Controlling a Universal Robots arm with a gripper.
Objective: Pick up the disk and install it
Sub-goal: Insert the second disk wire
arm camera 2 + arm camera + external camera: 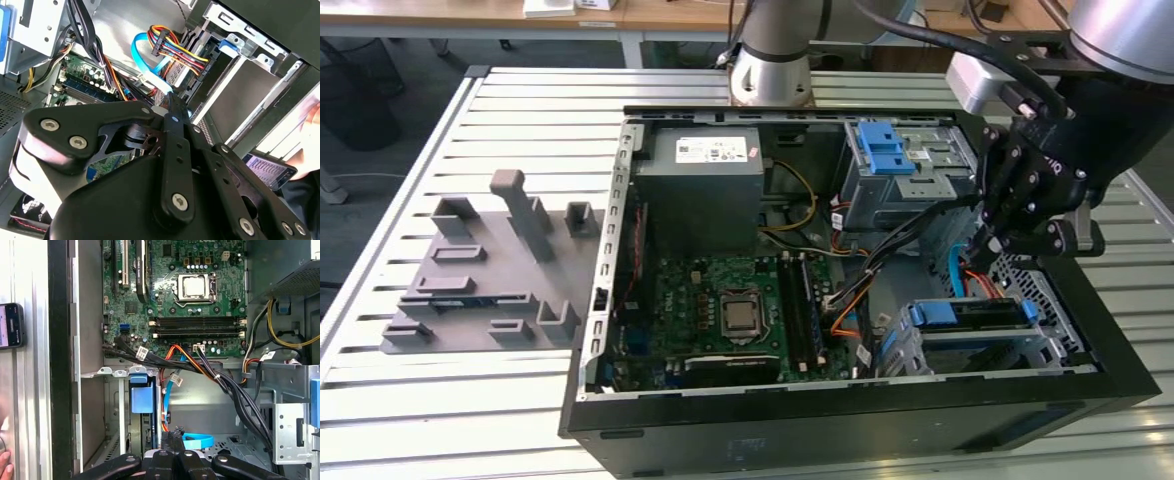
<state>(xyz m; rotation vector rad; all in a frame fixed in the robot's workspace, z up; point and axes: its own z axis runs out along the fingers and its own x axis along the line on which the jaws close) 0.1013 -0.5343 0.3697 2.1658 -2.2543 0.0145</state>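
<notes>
The disk lies inside the drive bay at the case's near corner on the exterior view's right, its blue carrier frame facing the motherboard. In the first wrist view the carrier's blue tab stands just beyond my fingers, with the disk edge-on behind it. My gripper hangs inside the case just above and behind that bay. Its fingers are pressed together with nothing visible between them. In the second wrist view my gripper points at the light-blue data cable and the power plug beside the bay.
Bundled cables cross from the motherboard to the bay. A perforated cage with a blue latch sits at the back, a grey power supply beside it. A grey fixture lies outside the case. A person's hand and a phone rest by the case.
</notes>
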